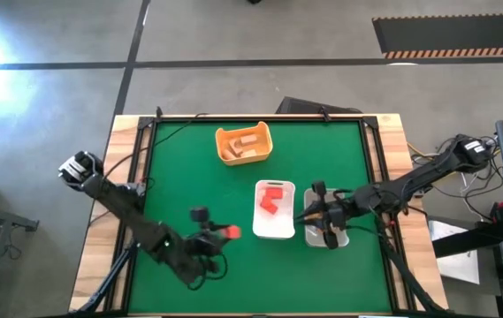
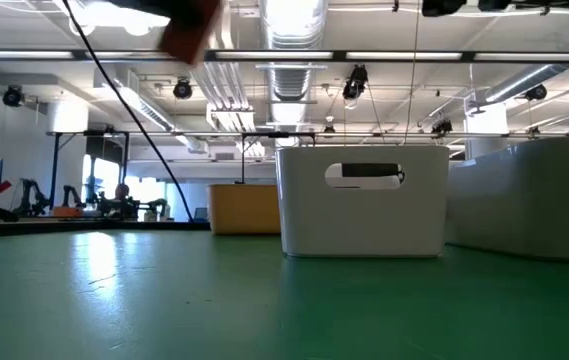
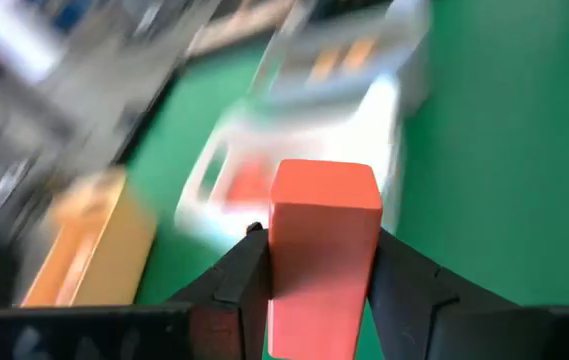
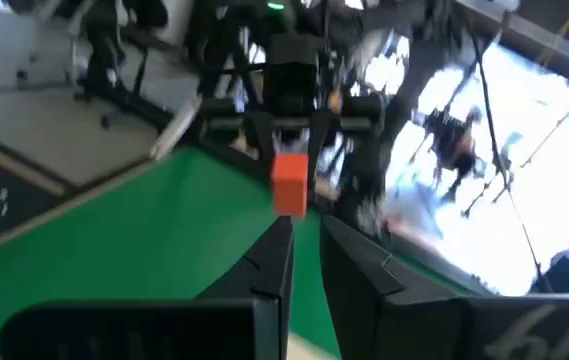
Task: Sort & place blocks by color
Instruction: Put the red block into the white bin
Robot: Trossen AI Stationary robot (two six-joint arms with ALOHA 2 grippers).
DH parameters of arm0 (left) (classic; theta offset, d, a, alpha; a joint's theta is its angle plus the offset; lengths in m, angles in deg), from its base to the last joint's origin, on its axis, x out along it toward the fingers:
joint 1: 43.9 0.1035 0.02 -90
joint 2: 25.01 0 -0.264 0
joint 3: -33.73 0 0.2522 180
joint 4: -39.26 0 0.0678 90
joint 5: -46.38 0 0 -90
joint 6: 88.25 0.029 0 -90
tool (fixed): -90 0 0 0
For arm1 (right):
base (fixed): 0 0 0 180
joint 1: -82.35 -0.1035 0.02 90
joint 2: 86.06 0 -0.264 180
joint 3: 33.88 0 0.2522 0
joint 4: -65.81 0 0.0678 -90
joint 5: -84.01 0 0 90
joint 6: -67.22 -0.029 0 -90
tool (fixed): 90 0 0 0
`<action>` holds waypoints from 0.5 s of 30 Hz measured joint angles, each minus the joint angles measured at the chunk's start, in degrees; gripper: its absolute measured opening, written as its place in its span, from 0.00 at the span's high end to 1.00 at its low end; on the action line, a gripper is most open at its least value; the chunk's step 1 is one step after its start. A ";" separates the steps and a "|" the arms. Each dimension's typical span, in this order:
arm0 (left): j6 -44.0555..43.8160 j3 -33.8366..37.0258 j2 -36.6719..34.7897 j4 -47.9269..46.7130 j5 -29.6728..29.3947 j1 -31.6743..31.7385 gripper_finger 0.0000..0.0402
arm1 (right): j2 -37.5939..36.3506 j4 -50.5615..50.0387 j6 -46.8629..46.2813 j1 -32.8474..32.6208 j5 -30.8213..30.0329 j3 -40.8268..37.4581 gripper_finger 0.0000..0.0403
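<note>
My left gripper [image 1: 223, 233] hangs over the near middle of the green table, left of the white tray [image 1: 275, 231], shut on a red block [image 3: 322, 250]. The same block shows in the high view [image 1: 232, 232] and in the right wrist view [image 4: 289, 184]. The white tray holds red blocks [image 1: 271, 200]. Tan blocks [image 1: 245, 144] lie in the yellow-orange tub [image 1: 233, 134] at the far middle. My right gripper [image 1: 311, 215] hovers over the clear tray [image 1: 326, 237], its fingers [image 4: 276, 262] close together with nothing between them. My left gripper pinches the red block by two opposite sides [image 3: 276, 262] between its two fingers. The block sticks out past the fingertips. The fingers come from the table's left, slanting a little downward toward the white tray. The block is lifted clear of the table.
The white tray [image 2: 364, 200] and the clear tray [image 2: 534, 200] stand close together right of the table's middle. Blurred orange shapes [image 3: 344, 60] lie in the clear tray. Bare green mat [image 1: 171, 177] spreads on the left half.
</note>
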 joint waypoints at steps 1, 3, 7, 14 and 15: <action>8.31 0.52 -0.36 8.32 2.21 1.47 0.72 | 1.37 2.57 1.01 -0.02 0.17 0.00 0.89; 23.43 2.15 -0.84 24.44 11.02 4.70 0.72 | 4.53 7.23 2.93 -0.02 0.15 0.00 0.89; 39.06 5.00 -1.34 43.57 30.07 10.81 0.72 | 9.88 16.15 7.05 0.00 0.12 -0.05 0.89; 40.08 7.72 -0.86 48.38 28.42 20.32 0.72 | 12.92 21.91 7.41 0.24 -3.38 3.35 0.89; 38.71 7.72 -0.71 48.44 28.40 21.46 0.72 | 13.13 20.48 6.61 0.38 -4.71 3.96 0.88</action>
